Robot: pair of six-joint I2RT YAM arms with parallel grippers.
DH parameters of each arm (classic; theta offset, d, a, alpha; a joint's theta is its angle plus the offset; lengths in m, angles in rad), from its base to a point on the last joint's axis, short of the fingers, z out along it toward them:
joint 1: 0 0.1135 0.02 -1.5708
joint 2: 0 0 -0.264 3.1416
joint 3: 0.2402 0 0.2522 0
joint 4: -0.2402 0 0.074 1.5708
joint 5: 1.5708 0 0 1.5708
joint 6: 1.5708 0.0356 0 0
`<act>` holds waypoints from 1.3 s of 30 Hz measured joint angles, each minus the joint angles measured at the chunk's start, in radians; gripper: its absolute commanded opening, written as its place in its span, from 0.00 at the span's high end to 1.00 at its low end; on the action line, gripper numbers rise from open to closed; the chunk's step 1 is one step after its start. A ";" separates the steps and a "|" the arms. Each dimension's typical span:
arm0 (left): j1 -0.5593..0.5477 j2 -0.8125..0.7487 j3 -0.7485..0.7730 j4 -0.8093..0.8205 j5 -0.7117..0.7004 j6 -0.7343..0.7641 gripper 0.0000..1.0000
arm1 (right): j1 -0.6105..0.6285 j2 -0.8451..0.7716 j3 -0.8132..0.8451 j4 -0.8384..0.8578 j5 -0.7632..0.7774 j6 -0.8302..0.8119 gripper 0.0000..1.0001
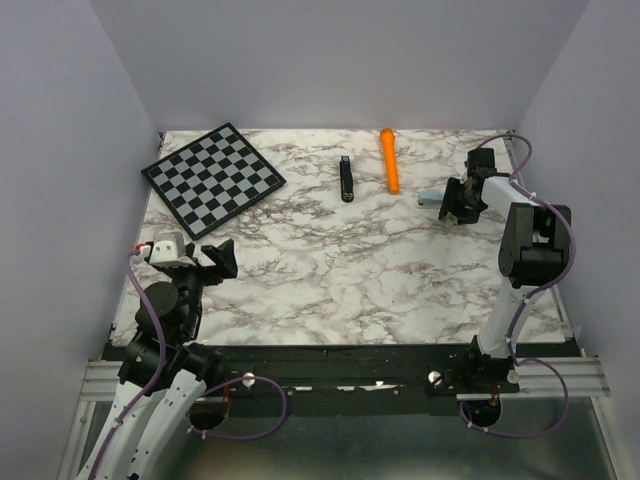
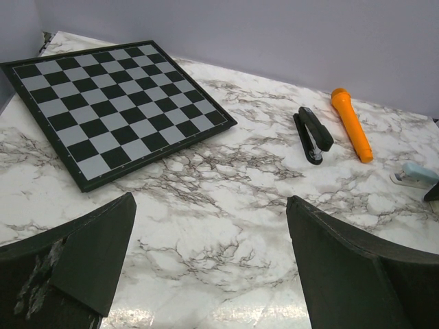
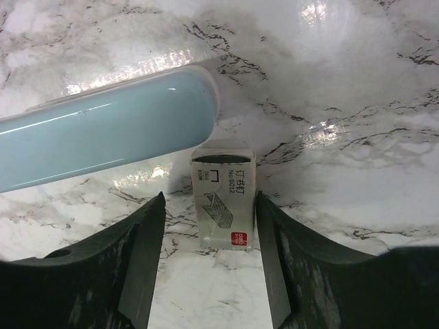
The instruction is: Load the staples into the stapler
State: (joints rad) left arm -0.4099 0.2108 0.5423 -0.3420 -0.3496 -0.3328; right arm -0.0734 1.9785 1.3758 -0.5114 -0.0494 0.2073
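Near the table's (image 1: 330,270) far right edge, the right gripper (image 3: 210,205) straddles the staples (image 3: 225,185) with jaws spread, unclenched; closing off-centre could skid them against the blue stapler (image 3: 103,137) just beside them.

Left arm (image 1: 165,330) and right arm (image 1: 525,250): black joints, white links, purple cables (image 1: 132,290) trailing alongside. Left claw (image 2: 210,205) and right claw (image 3: 210,199) have broad matte-black fingers.
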 measured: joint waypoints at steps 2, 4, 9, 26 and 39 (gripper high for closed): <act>0.000 0.000 0.000 0.000 0.000 0.000 0.01 | 0.000 0.000 0.000 0.002 0.000 0.000 0.39; 0.000 0.000 0.000 0.000 0.000 0.000 0.01 | 0.000 0.000 -0.001 0.004 0.000 -0.001 0.40; 0.000 0.000 0.000 0.000 0.000 0.000 0.01 | 0.000 0.000 -0.004 0.010 0.001 -0.009 0.48; 0.000 -0.010 0.000 0.000 0.000 0.000 0.01 | 0.000 -0.080 -0.130 0.071 -0.052 -0.036 0.64; 0.000 -0.038 0.000 0.004 0.048 -0.001 0.01 | 0.270 -0.387 -0.416 0.087 -0.148 -0.067 0.65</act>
State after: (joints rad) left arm -0.4099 0.1730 0.5423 -0.3382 -0.3016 -0.3336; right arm 0.1970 1.5913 0.9596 -0.4240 -0.1978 0.1402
